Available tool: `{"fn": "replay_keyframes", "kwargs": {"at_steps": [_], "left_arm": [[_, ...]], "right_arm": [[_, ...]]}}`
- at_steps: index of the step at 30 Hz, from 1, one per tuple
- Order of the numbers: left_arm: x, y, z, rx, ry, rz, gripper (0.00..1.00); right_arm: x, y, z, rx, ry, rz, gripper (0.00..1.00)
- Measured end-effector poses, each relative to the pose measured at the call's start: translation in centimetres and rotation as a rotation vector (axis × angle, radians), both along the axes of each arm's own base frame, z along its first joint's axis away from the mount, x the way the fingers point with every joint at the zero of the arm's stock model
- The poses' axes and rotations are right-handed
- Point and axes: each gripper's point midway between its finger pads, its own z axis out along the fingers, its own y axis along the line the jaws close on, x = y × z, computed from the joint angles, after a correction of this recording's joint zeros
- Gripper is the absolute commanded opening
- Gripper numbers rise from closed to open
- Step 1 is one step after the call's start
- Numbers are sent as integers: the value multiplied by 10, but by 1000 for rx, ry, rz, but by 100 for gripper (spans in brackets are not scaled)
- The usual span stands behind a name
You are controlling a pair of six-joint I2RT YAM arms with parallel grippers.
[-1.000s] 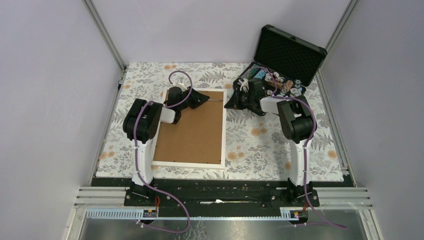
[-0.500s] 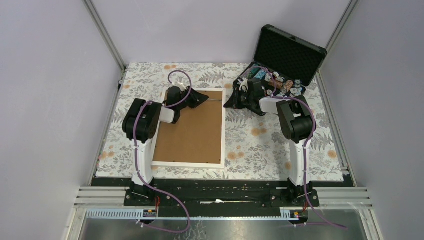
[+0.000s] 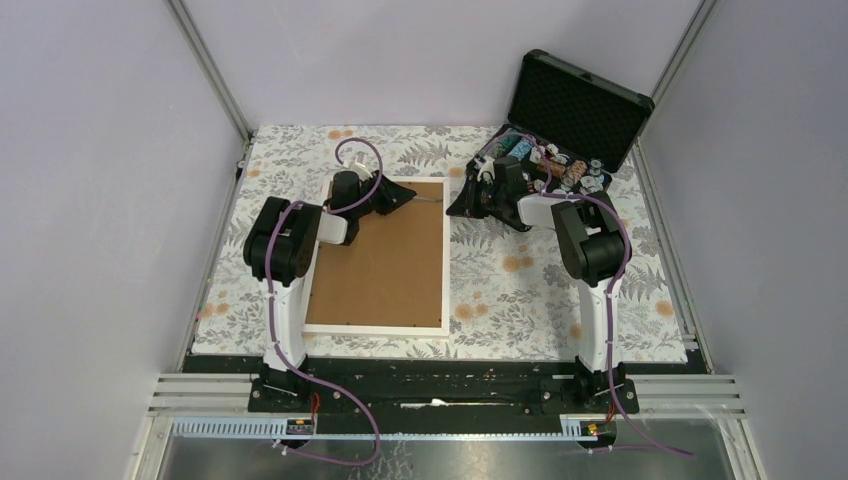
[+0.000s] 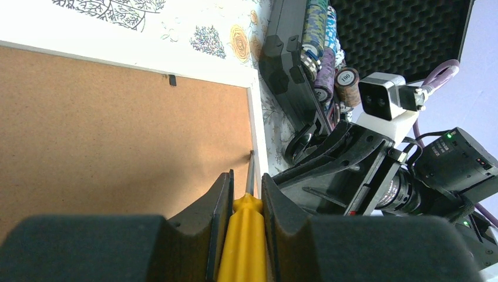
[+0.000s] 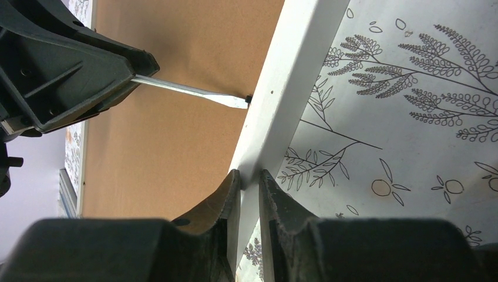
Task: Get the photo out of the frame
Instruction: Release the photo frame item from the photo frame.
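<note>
Brown fibreboard faces upward: the frame [image 3: 375, 329] lies face-down on the floral surface [image 3: 520, 290], and its backing board [image 3: 380, 260] is in place. The photo is not visible and presumably remains beneath that board.

Left: the left pincer [image 4: 246, 176] is pressed onto the yellow handle of a screwdriver [image 4: 245, 235]. The steel blade reaches across the far right corner of the board, and its flat tip meets a small black retaining tab [image 5: 249, 98] at the inner edge of the white border.

Right: the right pincer [image 5: 249, 173] pinches that same white border from the outside, just beside the tab, bracing the frame. Farther right stands an open black case [image 3: 580, 100] holding poker chips [image 4: 320, 35], apart from the frame.

Change over the last second: very little. In the overhead view both arms have crept slightly to the left. The frame's far right corner has shifted slightly left, and the board has neither lifted nor slid within the frame.

Significance: the work appears to be at the tab-releasing step, with the blade seated but the tab not visibly turned. At least one further tab [image 4: 172, 80] shows along the far edge. The backing probably cannot be lifted until these are freed, so removal of the photo is judged to be at an early stage.
</note>
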Motion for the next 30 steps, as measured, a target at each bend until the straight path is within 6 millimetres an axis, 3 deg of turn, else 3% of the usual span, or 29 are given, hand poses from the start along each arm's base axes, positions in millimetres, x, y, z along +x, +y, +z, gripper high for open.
{"fn": "replay_keyframes", "kwargs": {"at_steps": [16, 30], "left_arm": [[8, -5, -1, -6, -41, 4, 0], [25, -38, 34, 343, -262, -11, 0]], "right_arm": [[0, 0, 0, 0, 0, 2, 21], [0, 1, 0, 0, 0, 2, 21]]}}
